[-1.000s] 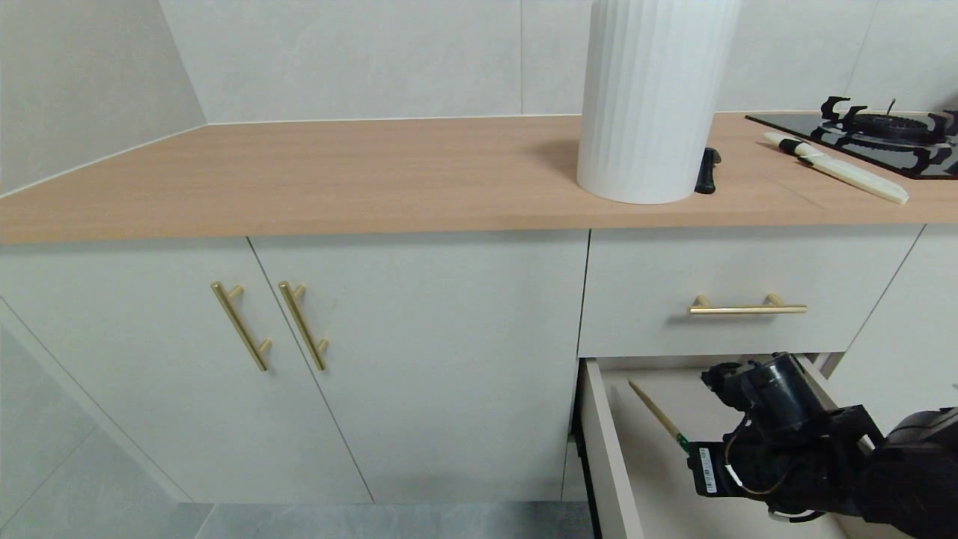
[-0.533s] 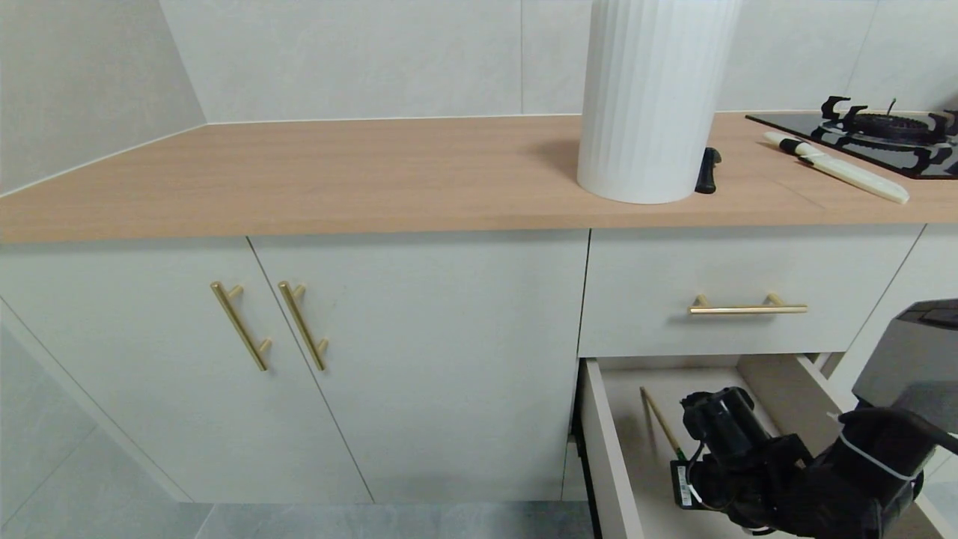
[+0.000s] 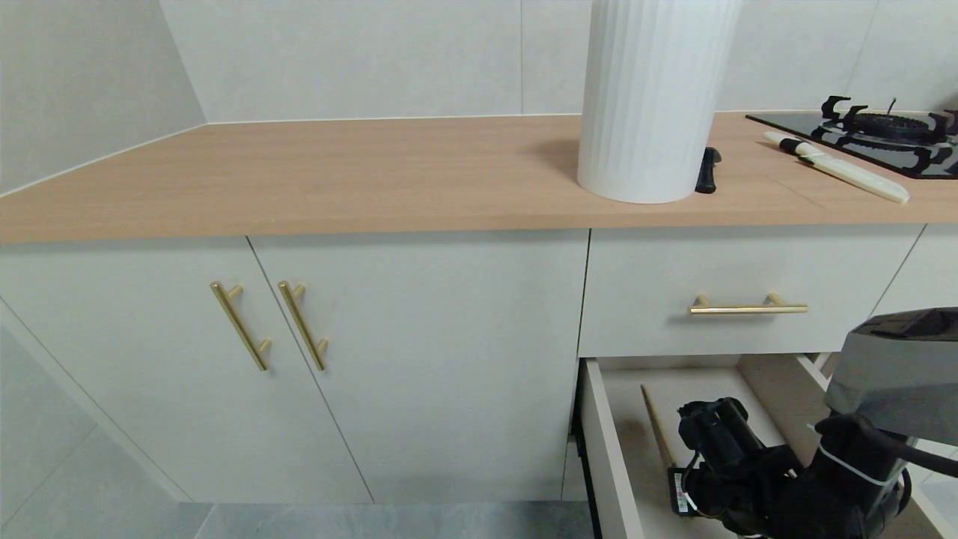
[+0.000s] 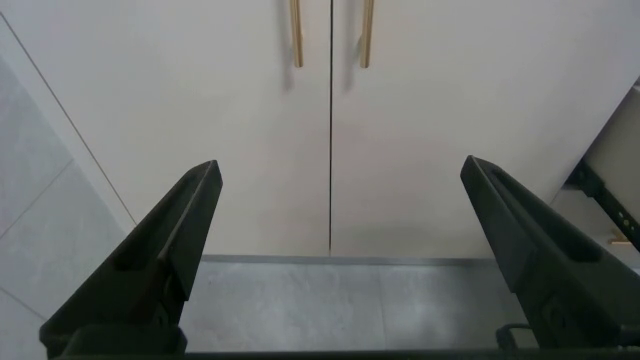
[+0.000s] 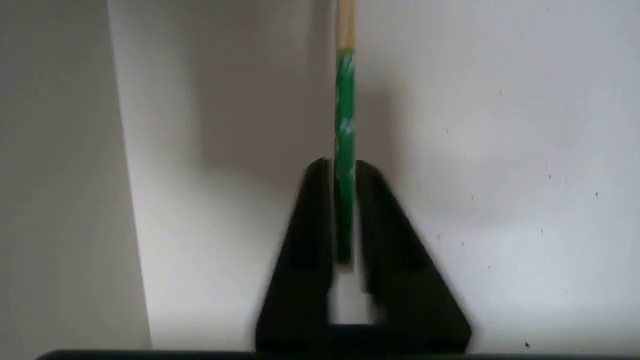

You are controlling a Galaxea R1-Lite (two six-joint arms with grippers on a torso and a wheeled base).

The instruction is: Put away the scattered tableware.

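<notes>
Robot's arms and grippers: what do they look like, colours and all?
The right arm has a grey shell, then a black wrist with a white band, a thin black cable and a small white printed label. The right gripper ends in two slim black jaws tapering to narrow tips. The left gripper has two matte black, flat, wedge-shaped jaws.

Wooden countertop (image 3: pixel 337 180) over pale cabinets (image 3: pixel 419 359), grey tiled walls (image 3: pixel 359 52)
</notes>
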